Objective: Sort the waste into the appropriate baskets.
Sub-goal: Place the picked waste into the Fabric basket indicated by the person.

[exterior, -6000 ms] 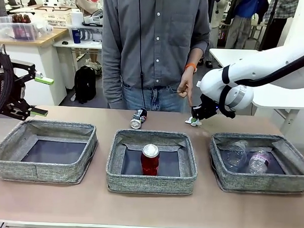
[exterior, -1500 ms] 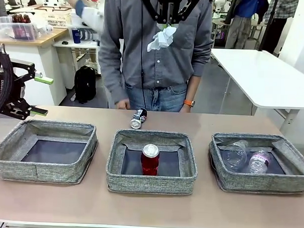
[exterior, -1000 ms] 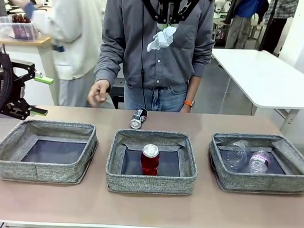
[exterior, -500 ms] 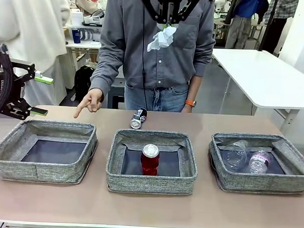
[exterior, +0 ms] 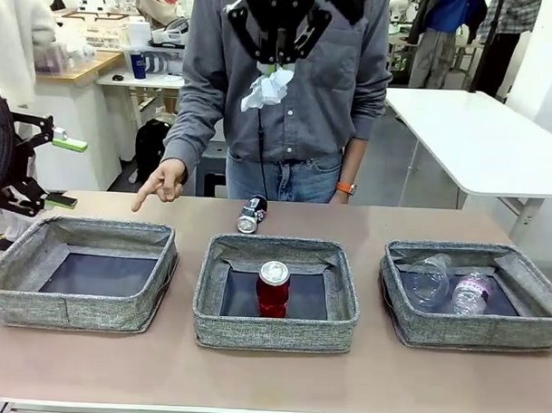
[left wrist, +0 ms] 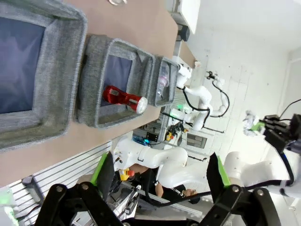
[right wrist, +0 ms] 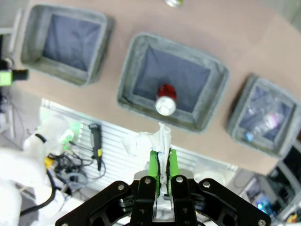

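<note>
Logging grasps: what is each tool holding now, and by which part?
The right tool pinches the crumpled white paper wad by its upper end; the rest hangs free. The left tool is open, holding nothing.

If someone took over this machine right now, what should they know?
Right gripper: shut on the crumpled white paper wad, high over the table.
Left gripper: open, holding nothing, by the left basket.
Person's hand points toward that basket.
Done: red soda can in middle basket; clear plastic bottle and clear plastic cup in right basket.
Left: the wad; crushed dark can lying on the table behind the middle basket.
</note>
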Motion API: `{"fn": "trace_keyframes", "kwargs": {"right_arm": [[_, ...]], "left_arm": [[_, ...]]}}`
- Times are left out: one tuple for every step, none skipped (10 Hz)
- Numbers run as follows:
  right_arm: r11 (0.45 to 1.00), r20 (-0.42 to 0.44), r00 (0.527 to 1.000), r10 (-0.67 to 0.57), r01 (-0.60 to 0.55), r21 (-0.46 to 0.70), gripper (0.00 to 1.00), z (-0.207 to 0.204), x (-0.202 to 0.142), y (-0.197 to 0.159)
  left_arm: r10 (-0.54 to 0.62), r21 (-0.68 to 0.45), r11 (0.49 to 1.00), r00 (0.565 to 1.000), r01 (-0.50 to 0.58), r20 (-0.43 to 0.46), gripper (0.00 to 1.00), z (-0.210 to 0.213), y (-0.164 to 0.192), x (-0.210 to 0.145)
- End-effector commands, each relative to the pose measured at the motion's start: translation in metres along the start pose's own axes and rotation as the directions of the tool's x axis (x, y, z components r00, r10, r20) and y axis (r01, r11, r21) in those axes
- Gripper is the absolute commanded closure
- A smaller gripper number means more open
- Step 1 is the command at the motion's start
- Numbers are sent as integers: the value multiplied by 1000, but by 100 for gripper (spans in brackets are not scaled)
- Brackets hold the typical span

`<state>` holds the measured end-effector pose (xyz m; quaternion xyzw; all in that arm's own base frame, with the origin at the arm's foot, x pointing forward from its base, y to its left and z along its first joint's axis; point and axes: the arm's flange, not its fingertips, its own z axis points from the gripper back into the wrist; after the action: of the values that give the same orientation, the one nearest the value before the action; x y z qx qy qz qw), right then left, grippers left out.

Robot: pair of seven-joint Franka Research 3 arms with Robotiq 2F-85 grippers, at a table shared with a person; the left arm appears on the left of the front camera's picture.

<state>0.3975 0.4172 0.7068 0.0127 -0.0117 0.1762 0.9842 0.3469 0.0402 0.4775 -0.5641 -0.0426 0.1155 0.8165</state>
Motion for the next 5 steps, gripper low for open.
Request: {"fn": "trace_keyframes", "kwargs": {"right_arm": [[997,83,994,76,-77,4,92,-17,7,23],[989,107,983,150,-151,-1,92,-36,24,51],[975,120,969,217,-221,18,92,-57,43,79],[960,149,950,276,-279,2,92,-81,62,107],[957,225,931,287,-291,-15,92,-106,81,129]], "left_arm": [[6,38,999,1000,-7,22,0,51,19,7],[-6,84,996,1000,6,10,0,76,35,6],[12,122,992,1000,-14,13,0,96,50,6],[44,118,992,999,-43,-4,0,111,63,3],[79,108,991,996,-84,50,0,128,75,-1]]}}
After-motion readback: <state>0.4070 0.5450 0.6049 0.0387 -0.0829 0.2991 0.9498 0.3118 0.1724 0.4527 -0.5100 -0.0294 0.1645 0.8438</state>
